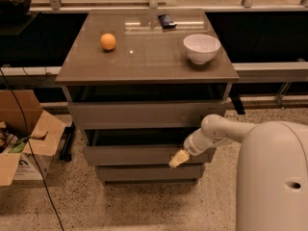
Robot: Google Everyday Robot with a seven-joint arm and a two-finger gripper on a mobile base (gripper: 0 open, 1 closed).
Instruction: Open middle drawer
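The grey-taupe cabinet [144, 57] has three handleless drawer fronts. The middle drawer [134, 156] stands a little out from the cabinet, with a dark gap showing above its front. The taller top drawer front [144, 114] is above it and the shortest one [144, 173] is below. My gripper [177, 159], with pale yellowish tips, is at the right part of the middle drawer's front, near its lower edge. The white arm [216, 131] reaches in from the right.
On the cabinet top lie an orange [108, 41], a white bowl [201, 47] and a small dark object [167, 20]. An open cardboard box [24, 138] and a black cable [29, 148] are on the floor at the left. My white body [272, 177] fills the lower right.
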